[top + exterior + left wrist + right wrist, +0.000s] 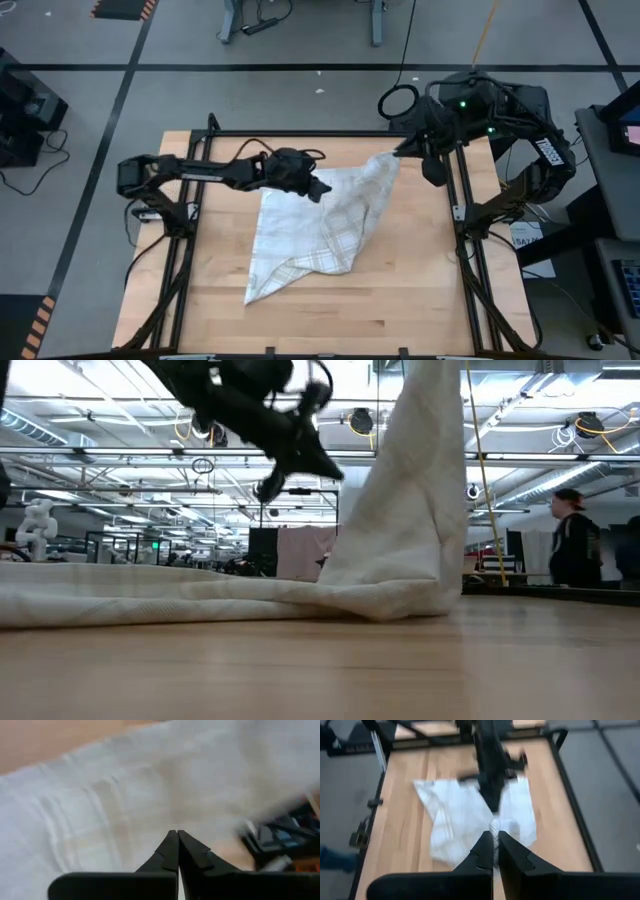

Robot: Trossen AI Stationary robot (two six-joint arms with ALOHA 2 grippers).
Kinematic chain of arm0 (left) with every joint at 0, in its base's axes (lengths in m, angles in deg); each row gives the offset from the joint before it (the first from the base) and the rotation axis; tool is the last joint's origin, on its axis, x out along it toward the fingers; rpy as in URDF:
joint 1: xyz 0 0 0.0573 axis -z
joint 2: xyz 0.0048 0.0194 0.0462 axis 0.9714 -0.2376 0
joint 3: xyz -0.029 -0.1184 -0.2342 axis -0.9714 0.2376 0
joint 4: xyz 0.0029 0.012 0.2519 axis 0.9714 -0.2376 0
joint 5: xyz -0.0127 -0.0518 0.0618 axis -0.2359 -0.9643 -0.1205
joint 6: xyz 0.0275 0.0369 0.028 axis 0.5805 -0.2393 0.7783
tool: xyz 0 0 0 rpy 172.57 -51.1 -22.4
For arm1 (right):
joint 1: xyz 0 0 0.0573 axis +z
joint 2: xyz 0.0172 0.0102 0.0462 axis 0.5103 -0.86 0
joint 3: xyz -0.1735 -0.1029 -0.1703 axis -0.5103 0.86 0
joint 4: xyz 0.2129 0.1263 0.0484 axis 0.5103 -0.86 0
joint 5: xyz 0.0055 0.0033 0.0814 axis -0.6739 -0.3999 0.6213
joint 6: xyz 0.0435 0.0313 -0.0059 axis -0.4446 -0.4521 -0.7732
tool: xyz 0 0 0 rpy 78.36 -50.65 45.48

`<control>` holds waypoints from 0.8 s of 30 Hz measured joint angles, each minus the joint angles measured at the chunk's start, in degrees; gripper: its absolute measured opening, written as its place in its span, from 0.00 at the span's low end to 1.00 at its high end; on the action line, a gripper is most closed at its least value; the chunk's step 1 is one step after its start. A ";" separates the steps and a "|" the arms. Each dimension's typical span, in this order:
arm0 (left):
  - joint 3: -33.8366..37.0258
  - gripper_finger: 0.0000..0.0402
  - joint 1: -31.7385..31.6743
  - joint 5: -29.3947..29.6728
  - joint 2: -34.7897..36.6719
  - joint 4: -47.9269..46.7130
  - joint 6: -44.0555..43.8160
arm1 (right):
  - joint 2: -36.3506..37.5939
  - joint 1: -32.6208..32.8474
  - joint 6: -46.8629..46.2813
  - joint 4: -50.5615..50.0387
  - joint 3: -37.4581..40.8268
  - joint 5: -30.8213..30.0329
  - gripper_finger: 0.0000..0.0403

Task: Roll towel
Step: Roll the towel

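Observation:
The white checked towel [320, 225] lies on the wooden table [420, 290] with its far right corner raised. In the low view it rises as a column [420, 480] out of the picture's top, while its lower part [150, 600] lies flat on the table. My right gripper [398, 153] is shut on that raised corner, at the table's far right. My left gripper [320, 190] is shut and empty. It hovers above the towel's far left part, clear of the cloth in the low view [330, 468], with the towel [125, 795] below it in the left wrist view. My right gripper pinches the towel's far right corner [495, 827] between its two fingers, at their free ends. The cloth is bunched there. The corner is lifted clear, and the towel hangs from it [470, 815] down to the table, where the rest lies.
Black frame rails run along the table's left [185, 250] and right [470, 250] sides. Bare wood lies near the front edge and to the right of the towel. A person [575, 540] stands in the room beyond the table.

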 joint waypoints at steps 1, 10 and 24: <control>0.00 0.01 0.84 0.03 1.38 -0.74 -0.02 | 0.00 0.00 0.33 -1.39 0.00 0.00 0.00; 0.00 0.00 10.10 7.17 9.51 -0.28 -0.60 | 0.00 -0.09 4.02 -3.98 0.00 -0.22 0.00; 0.07 0.05 16.92 28.17 0.29 -2.30 -10.48 | 2.80 0.06 1.53 -2.25 0.02 8.27 0.00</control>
